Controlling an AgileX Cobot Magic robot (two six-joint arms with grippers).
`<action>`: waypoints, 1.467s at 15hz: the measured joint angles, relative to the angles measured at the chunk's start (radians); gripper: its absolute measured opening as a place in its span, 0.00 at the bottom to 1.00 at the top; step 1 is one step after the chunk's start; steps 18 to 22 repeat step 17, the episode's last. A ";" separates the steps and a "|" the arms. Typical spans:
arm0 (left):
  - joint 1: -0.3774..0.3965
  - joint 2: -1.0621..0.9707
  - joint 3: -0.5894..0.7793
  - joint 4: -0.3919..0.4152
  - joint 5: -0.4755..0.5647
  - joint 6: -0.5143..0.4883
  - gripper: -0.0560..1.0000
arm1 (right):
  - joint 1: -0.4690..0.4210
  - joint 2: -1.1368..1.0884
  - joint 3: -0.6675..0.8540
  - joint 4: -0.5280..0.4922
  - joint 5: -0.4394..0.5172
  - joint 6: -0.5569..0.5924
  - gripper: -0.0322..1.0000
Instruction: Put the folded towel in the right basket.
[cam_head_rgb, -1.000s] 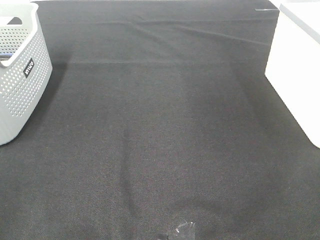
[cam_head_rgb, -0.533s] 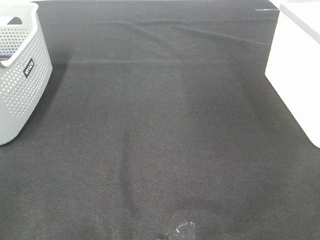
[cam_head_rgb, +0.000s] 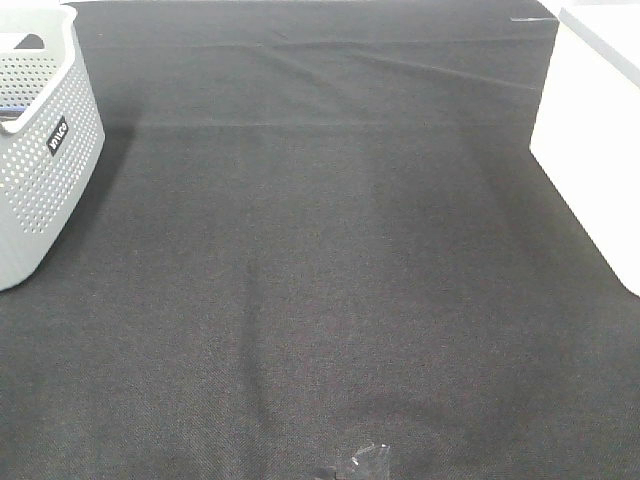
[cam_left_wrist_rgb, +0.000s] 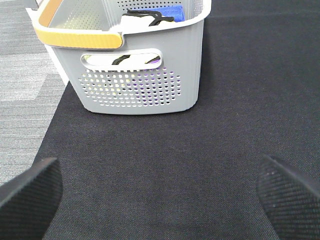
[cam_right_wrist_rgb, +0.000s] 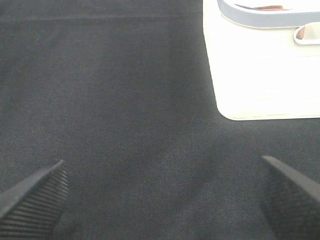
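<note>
No folded towel lies on the black cloth. The right basket is white with a grey rim and stands at the right edge; it also shows in the right wrist view. Something brownish shows just inside its rim, too little to identify. My right gripper is open and empty over the bare cloth, short of that basket. My left gripper is open and empty, facing the grey perforated left basket. Neither gripper shows in the high view.
The left basket stands at the left edge. It has an orange handle and holds white, black and blue cloth items. Grey floor lies beyond the cloth's edge. A small shiny object sits at the front edge.
The small shiny object at the front edge has not visibly shifted. Nothing has visibly changed.
</note>
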 joint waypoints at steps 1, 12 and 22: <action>0.000 0.000 0.000 0.000 0.000 0.000 0.98 | 0.000 0.000 0.000 -0.001 0.000 0.000 0.98; 0.000 0.000 0.000 0.000 0.000 0.000 0.98 | 0.000 0.000 0.000 -0.018 0.000 0.000 0.98; 0.000 0.000 0.000 0.000 0.000 0.000 0.98 | 0.000 0.000 0.000 -0.018 0.000 0.000 0.98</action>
